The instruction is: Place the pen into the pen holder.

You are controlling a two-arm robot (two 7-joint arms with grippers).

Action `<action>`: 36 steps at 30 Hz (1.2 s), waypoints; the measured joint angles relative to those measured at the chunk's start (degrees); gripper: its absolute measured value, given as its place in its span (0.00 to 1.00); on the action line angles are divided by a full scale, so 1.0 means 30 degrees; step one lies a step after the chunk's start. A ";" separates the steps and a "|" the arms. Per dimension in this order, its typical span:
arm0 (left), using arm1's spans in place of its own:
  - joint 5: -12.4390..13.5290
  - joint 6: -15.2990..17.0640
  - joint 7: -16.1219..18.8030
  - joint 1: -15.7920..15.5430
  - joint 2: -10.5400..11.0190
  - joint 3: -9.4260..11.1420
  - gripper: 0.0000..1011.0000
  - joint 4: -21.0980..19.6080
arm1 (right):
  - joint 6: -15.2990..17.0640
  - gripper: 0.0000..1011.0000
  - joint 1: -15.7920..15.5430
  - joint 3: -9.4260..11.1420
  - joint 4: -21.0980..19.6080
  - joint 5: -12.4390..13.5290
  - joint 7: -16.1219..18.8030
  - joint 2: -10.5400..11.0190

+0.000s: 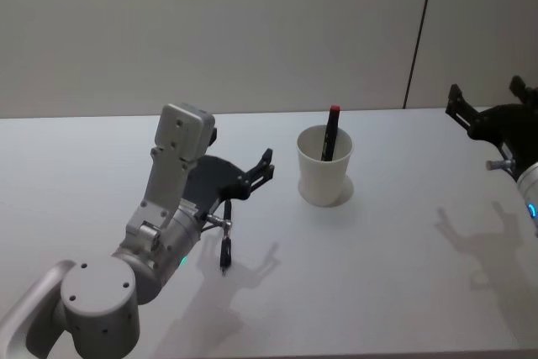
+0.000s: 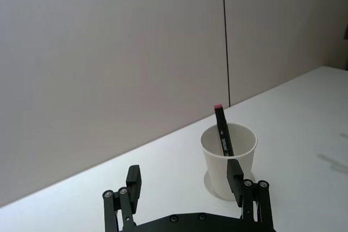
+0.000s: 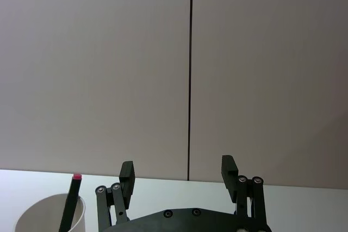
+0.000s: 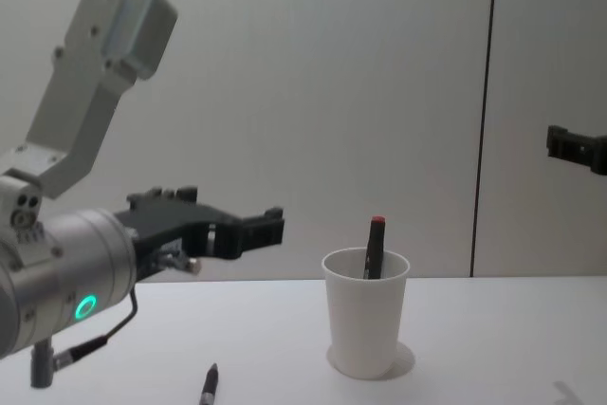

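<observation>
Just ahead of the left gripper [image 1: 267, 166], its black fingers [image 2: 133, 180] spread, a tapered white paper cup [image 1: 324, 176] with rolled rim holds a slanting black, red-capped pen [image 1: 330, 134]; a second dark pen [image 1: 225, 248] lies below that gripper's wrist on the smooth white table [image 1: 403, 275], the right gripper [image 3: 178, 169] parted too, grey panelled wall [image 1: 252, 31] behind.

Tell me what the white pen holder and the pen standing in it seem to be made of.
The pen holder looks like matte white paper: thin wall, rolled rim, no shine. The pen inside it is probably black plastic with a red end, judging by its smooth barrel.
</observation>
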 joint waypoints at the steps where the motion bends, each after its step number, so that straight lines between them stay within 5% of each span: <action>1: -0.0120 0.0090 0.0029 0.0004 -0.0010 -0.0021 0.99 0.0037 | 0.0002 0.99 -0.0004 0.0001 -0.0005 0.0000 -0.0001 0.0004; 19: -0.2263 0.3537 0.0435 -0.0817 -0.0673 -0.0566 0.99 0.2552 | 0.0028 0.99 -0.0057 0.0028 -0.0056 0.0001 -0.0033 0.0033; 36: -0.1969 0.5650 -0.0472 -0.2285 -0.1426 -0.0762 0.99 0.5795 | 0.0027 0.99 -0.0077 0.0026 -0.0066 0.0000 -0.0030 0.0038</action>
